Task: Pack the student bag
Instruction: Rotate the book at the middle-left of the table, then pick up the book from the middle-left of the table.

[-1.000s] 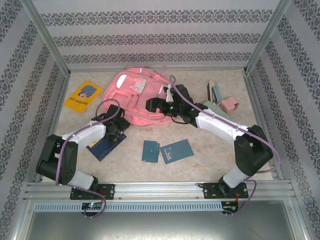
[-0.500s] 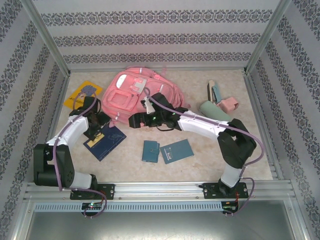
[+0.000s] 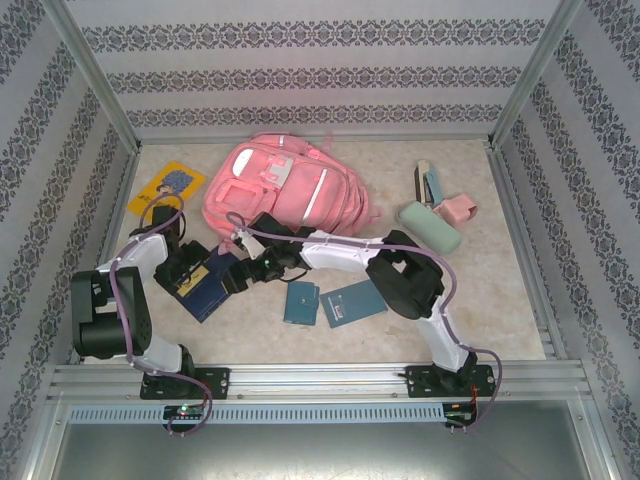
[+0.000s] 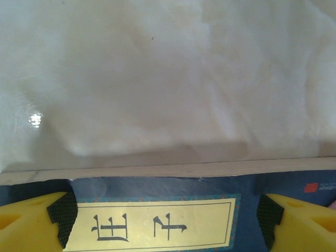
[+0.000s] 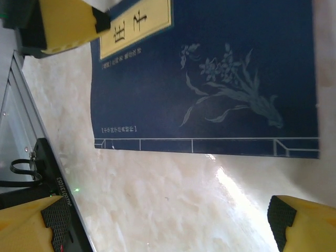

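- The left jaws are spread wide, straddling the yellow title label [image 4: 152,226] of the dark blue book [image 4: 294,184]. The book's edge runs just ahead, with bare tabletop [image 4: 157,79] beyond.
- The right jaws are spread, with open tabletop between them and the book's lower edge just ahead.
- The student bag [image 3: 285,190] lies beyond both jaws.
- Two teal notebooks [image 3: 300,302] lie to the right of the right jaws.
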Tool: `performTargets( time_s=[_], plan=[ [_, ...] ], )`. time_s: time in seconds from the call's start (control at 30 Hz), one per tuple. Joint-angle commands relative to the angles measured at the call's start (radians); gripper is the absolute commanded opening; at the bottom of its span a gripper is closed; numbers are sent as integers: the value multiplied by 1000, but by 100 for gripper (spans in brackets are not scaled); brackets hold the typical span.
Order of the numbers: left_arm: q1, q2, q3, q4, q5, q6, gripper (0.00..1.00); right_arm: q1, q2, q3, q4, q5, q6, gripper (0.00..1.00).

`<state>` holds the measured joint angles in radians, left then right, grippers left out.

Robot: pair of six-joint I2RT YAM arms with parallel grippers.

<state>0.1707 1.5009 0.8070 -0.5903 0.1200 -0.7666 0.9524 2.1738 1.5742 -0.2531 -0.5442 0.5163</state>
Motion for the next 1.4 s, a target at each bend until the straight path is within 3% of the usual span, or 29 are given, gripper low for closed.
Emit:
performTargets(
  time_s=[0.0,0.23,0.6,0.7,0.87,1.1,1.37],
  plan=[
    [2,-4,-86,43,101,-5,90,-1,38,50,-38,-23,-14,98],
    [-113,-120,-226,86,179,-166,89,-58,47,23,-13,9,47,98],
    [-408,-334,-291,54,125,-418,87,-154,26,16,-45,44,24,98],
    [-451,-347,-249,-3,98,-392,87,-173,4,6,-60,58,15,98],
    [-450,-326,-169,-109,5,-248,86,-173,-70,-79,-33,115,54,98],
    [-447,-256,-124,-101,-39,-89,73,-173,-171,-259,133,102,226,98],
    [-401,-213,-143,-129,-135,-19,55,-115,-180,-268,163,131,272,63]
  ],
)
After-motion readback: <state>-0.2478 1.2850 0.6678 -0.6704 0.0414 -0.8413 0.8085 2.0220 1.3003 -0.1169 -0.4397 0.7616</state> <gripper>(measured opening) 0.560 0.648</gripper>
